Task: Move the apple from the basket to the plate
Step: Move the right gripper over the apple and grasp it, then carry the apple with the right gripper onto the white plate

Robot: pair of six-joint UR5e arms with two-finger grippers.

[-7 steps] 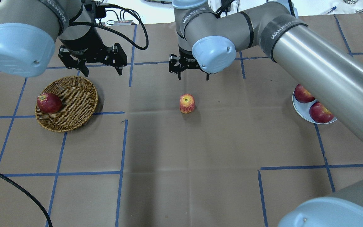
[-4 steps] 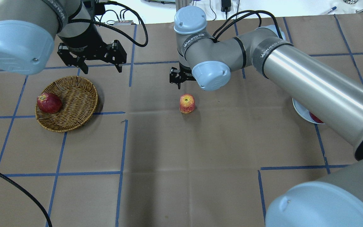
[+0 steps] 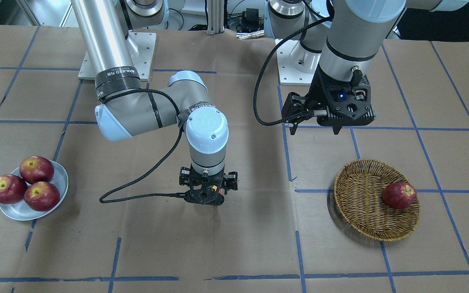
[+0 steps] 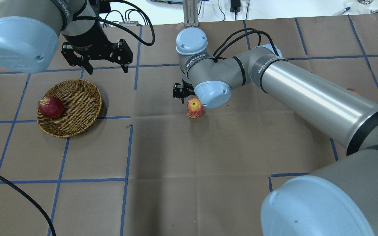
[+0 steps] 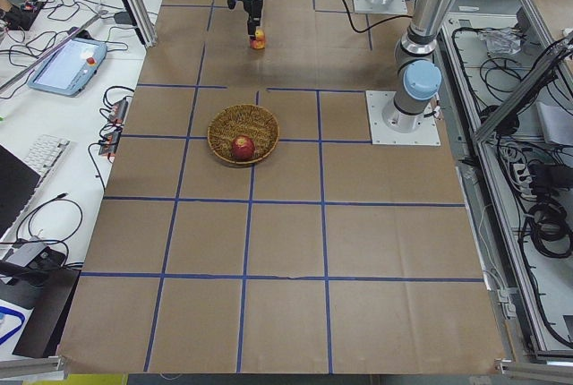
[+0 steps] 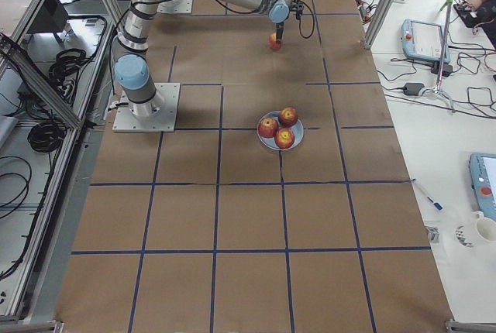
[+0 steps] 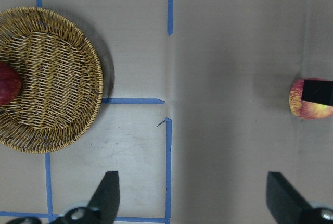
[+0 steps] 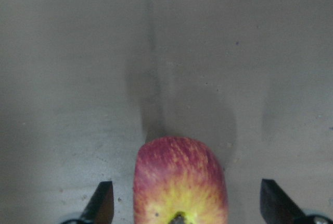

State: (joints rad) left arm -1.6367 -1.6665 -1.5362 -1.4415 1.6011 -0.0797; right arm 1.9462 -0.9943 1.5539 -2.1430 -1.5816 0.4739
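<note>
The apple (image 4: 194, 108) is sitting stem end up on the brown paper-covered table (image 4: 182, 170), near its middle. It is lying well apart from the basket (image 4: 77, 101) (which is holding 1 darker red apple (image 4: 51, 107) against its rim) and from the plate (image 3: 18, 211), where 3 dark red apples (image 3: 36, 169) are resting. The right gripper (image 8: 186, 206) is hanging just over the apple with its 2 fingers spread wide, flanking the fruit without touching it, while the left gripper (image 4: 107, 69) is hovering near the basket, gaping and holding nothing.

brown-papered table (image 4: 176, 157) carries basket (image 4: 77, 109), apple (image 4: 194, 108) and plate (image 3: 16, 211), well apart.
</note>
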